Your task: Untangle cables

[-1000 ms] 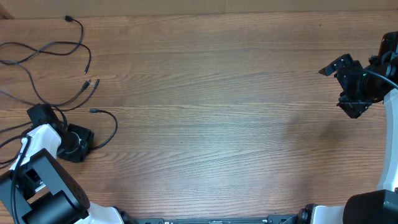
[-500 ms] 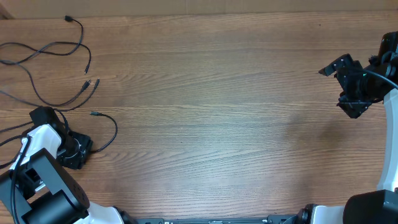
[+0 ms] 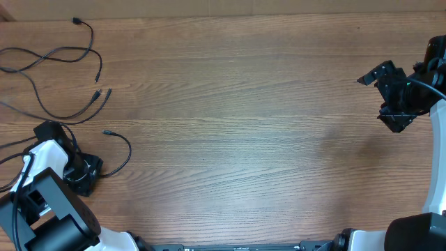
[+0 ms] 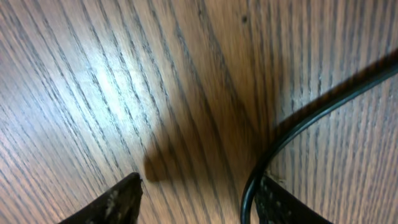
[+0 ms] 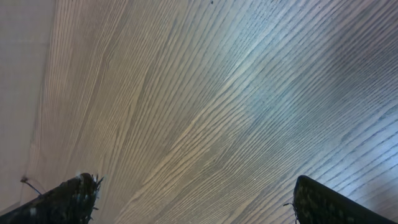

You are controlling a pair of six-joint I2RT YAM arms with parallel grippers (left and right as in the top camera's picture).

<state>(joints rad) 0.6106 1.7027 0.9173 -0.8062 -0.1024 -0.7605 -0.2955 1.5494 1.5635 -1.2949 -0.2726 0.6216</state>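
Wooden bench (image 3: pixel 244 125): cables (image 3: pixel 52 77) sprawl loose at the far-left corner. Our left fingers (image 4: pixel 121 199) stand partly apart around one strand (image 4: pixel 247 193), not pinching it. Right fingers (image 5: pixel 74 193) are wide and empty. We judge separating is under way; the next move calls for leaving this strand and shifting the open left gripper toward the far side.

The left arm (image 3: pixel 43 152) and right arm (image 3: pixel 439 153) have glossy white rounded shells joined to boxy black housings, each trailed by a thick black wire (image 3: pixel 425 82). The left gripper (image 3: pixel 82 174) and right gripper (image 3: pixel 391 97) are matte black and angular, with dark tapered fingertips (image 5: pixel 74 193).
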